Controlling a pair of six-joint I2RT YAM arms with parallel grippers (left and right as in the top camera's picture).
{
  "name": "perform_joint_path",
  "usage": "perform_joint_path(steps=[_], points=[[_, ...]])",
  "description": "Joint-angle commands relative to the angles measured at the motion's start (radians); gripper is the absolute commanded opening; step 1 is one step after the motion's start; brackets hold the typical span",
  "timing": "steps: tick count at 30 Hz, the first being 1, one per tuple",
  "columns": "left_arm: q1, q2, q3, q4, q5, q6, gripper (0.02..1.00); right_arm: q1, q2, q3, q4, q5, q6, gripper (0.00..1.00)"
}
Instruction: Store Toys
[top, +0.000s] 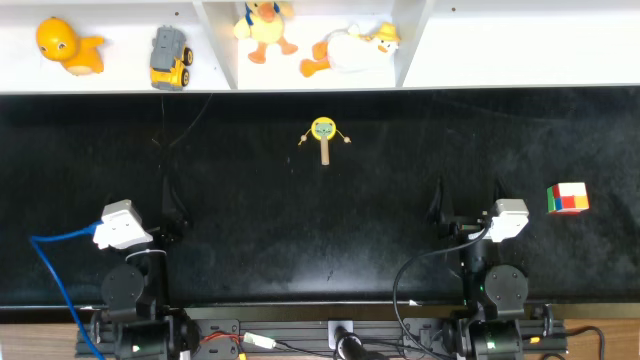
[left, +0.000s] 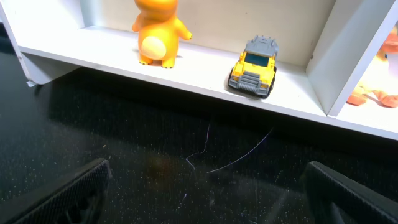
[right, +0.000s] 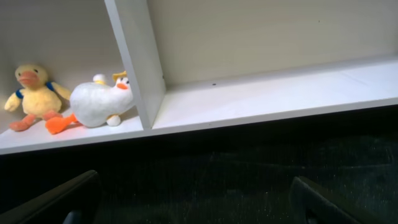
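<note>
While the left gripper (left: 205, 171) gapes wide with nothing in it at the black table's (top: 250, 220) left, the shelf (top: 500, 50) ahead holds an orange dinosaur (top: 68, 46) and a yellow truck (top: 170, 57) in its left compartment, a yellow plush duck (top: 265, 28) and a white plush goose (top: 350, 50) in the middle one. A rattle drum (top: 324, 134) lies on the table near the shelf's middle. The right gripper (right: 196, 183) is equally wide open and bare, with a coloured cube (top: 567, 198) on the table to its right.
</note>
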Motion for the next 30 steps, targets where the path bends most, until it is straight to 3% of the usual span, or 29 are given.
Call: perform_joint_path(steps=[1,23,26,30], points=[[-0.007,-0.012,-0.009,0.005,0.010,0.019,0.996,0.005,-0.010,-0.014,0.005,0.005,0.004,0.993],[-0.007,-0.012,-0.009,0.005,0.010,0.019,0.996,0.005,-0.010,-0.014,0.005,-0.008,0.023,0.996],[-0.007,-0.012,-0.009,0.005,0.010,0.019,0.998,0.005,-0.010,-0.014,0.002,-0.082,0.116,0.996],[-0.007,-0.012,-0.009,0.005,0.010,0.019,0.998,0.005,-0.009,-0.013,0.005,-0.181,0.431,0.996]])
